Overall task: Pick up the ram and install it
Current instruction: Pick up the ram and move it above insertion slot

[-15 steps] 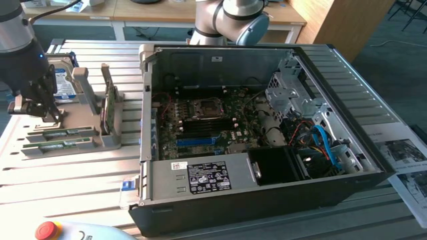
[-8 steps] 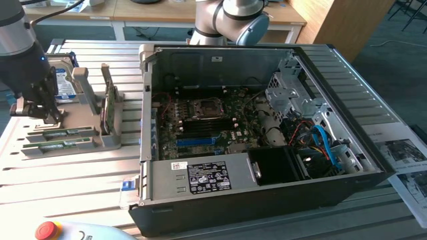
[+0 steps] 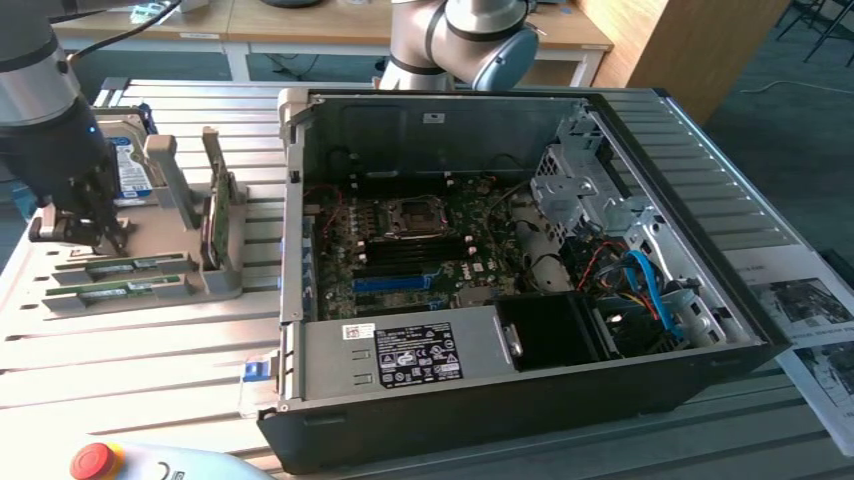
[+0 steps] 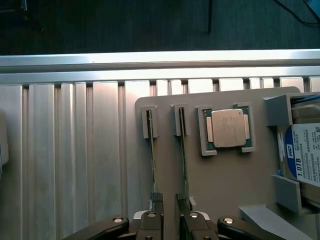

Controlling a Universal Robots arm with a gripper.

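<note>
Two green ram sticks (image 3: 134, 266) (image 3: 118, 291) lie in slots of a grey holder (image 3: 200, 285) at the exterior view's left, beside the open computer case (image 3: 534, 400). In the wrist view the sticks show edge-on as thin lines (image 4: 152, 165) (image 4: 183, 160). My gripper (image 3: 83, 232) hangs just over the end of the holder. Its gripper (image 4: 170, 205) fingers (image 4: 156, 202) stand a little apart, one lined up over each stick, with bare grey holder between them. Nothing is held. The blue slots (image 3: 394, 283) sit on the motherboard inside the case.
A processor chip (image 4: 228, 128) rests in a pocket of the holder. A blue-labelled hard drive (image 4: 305, 155) stands in its rack beside it. Papers (image 3: 814, 310) lie at the exterior view's right, and a red stop button (image 3: 94, 458) sits at the front.
</note>
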